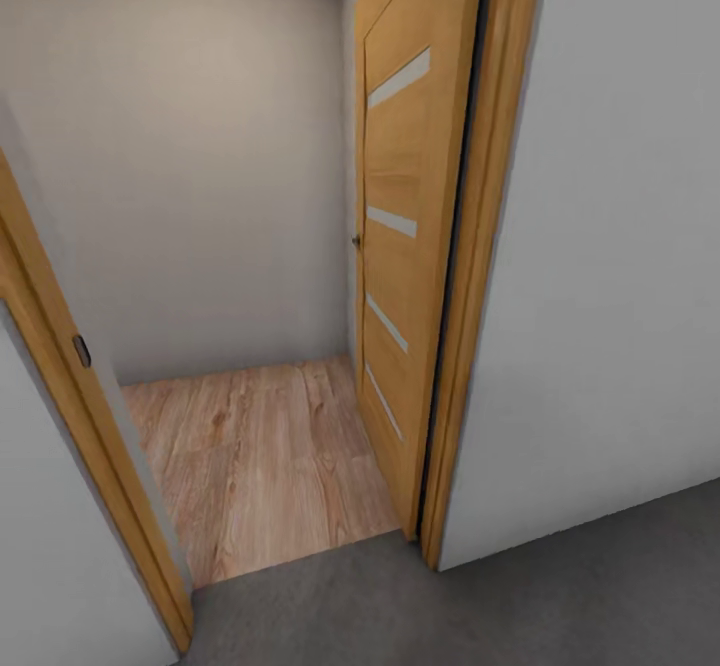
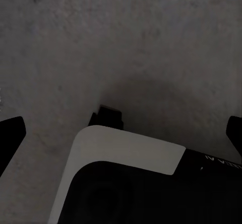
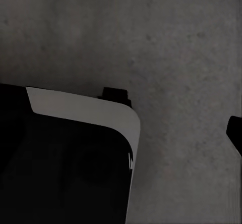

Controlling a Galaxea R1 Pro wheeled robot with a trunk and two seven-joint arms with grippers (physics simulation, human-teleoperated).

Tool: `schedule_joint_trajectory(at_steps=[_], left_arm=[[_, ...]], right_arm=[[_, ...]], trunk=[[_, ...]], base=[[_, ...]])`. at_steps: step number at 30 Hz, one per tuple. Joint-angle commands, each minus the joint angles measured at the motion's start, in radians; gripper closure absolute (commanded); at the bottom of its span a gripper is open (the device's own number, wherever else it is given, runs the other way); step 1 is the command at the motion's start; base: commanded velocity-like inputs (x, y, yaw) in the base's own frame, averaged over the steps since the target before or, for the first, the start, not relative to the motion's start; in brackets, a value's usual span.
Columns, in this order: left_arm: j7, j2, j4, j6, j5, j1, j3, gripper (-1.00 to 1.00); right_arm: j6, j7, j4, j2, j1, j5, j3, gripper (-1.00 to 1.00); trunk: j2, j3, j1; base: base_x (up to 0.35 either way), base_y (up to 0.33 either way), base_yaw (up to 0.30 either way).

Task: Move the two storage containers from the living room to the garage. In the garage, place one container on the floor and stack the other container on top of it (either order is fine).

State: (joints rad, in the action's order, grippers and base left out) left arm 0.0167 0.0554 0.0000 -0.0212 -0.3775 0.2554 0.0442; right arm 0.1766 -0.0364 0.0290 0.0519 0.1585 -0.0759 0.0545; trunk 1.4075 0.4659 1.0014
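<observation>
Grey concrete floor [image 1: 520, 596] lies under the robot, and a doorway opens ahead. Past the sill there is a light wood plank floor [image 1: 260, 466] and a plain wall [image 1: 180, 166]. A wooden door [image 1: 405, 246] with pale strips stands swung open on the right side of the doorway, and a wooden frame [image 1: 60, 366] runs down the left side.

The two red-orange boxes are nowhere to be seen right now, so I cannot say where they are or what is in them. The task says they start in the living room, and the wood floor ahead may lead that way (that is only my guess).

Both wrist cameras look down at the rough grey floor and at a white and black part of the robot's base [image 2: 126, 148]. In the left wrist view, dark finger tips [image 2: 11, 135] show at both sides, wide apart, so the left gripper [image 2: 123, 133] is spread open and holds nothing. In the right wrist view I see one dark finger tip [image 3: 235, 128] at one side, so I cannot tell how the right gripper stands.

How will the boxes handle? From the task words alone, I think each box is wide, light and stiff, with thin walls. One hand may tip it. Two hands on two facing walls, pressing in evenly, look like the safest hold
</observation>
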Motion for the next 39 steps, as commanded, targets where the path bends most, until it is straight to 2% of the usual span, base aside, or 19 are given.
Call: schedule_joint_trajectory(at_steps=[1, 22, 39], left_arm=[[0.002, 0.0, 0.001, -0.003, -0.008, 0.001, 0.005, -1.0], [0.002, 0.0, 0.001, -0.003, -0.008, 0.001, 0.005, -1.0], [0.002, 0.0, 0.001, -0.007, -0.008, 0.001, 0.005, -1.0]], right_arm=[[0.006, 0.0, 0.003, 0.0, 0.001, -0.004, 0.004, -1.0], [0.005, 0.0, 0.003, 0.004, 0.002, 0.001, 0.004, -1.0], [0.005, -0.007, 0.003, 0.005, 0.001, -0.004, 0.004, -1.0]], trunk=[[0.0, 0.001, 0.001], [0.0, 0.001, 0.001], [0.0, 0.001, 0.001]], base=[[0.325, 0.0, 0.267], [0.325, 0.0, 0.252], [0.325, 0.0, 0.019]])
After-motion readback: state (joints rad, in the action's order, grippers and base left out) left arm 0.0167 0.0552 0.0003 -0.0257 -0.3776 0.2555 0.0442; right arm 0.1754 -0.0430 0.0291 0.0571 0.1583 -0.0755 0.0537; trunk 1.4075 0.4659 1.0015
